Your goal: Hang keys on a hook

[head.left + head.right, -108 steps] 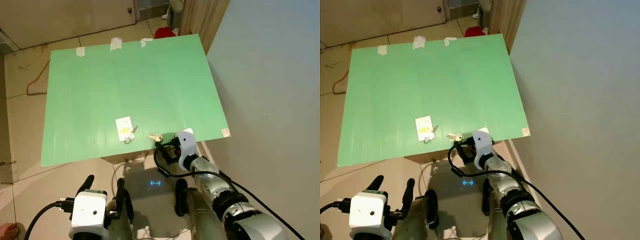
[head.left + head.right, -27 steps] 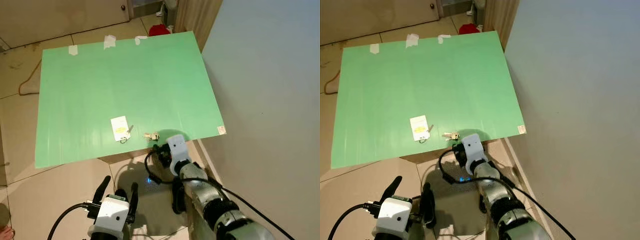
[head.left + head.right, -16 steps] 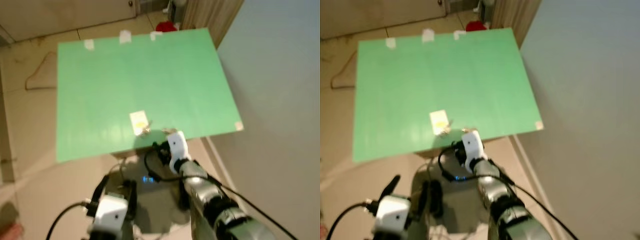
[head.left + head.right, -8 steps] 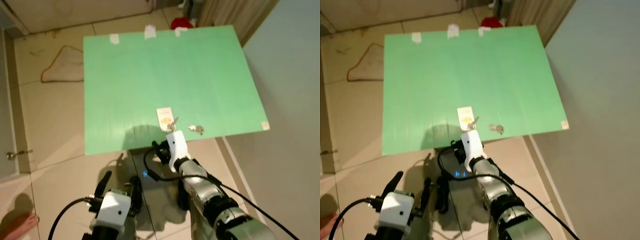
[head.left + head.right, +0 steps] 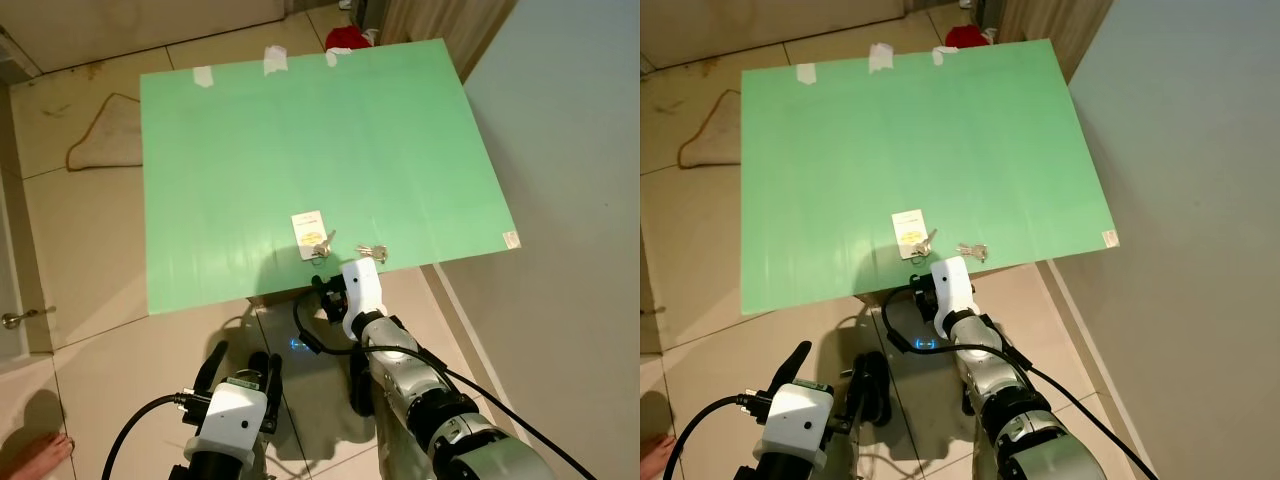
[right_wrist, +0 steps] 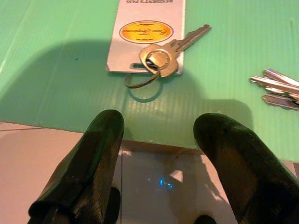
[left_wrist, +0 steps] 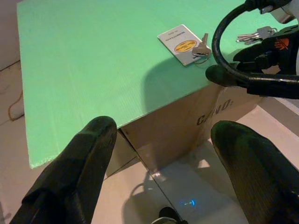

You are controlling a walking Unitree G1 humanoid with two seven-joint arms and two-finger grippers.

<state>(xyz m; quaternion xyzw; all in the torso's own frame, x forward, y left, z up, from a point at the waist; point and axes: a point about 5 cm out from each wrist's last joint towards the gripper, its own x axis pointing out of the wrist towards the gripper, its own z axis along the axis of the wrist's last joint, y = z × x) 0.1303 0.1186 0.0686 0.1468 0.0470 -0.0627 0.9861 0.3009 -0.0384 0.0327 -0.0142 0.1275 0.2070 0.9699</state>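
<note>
Lying on the green board near its front edge, the key with white tag rests flat, its ring pointing toward the robot. At about 3 o'clock from it, just beside but apart, lies a second bunch of keys. The right gripper hovers at the board's front edge, at 6 o'clock from the tagged key, its two black fingers spread apart and holding nothing. The left gripper hangs lower over the tiled floor, at about 7 o'clock from the board, fingers also apart and empty. A cardboard box carries the board
</note>
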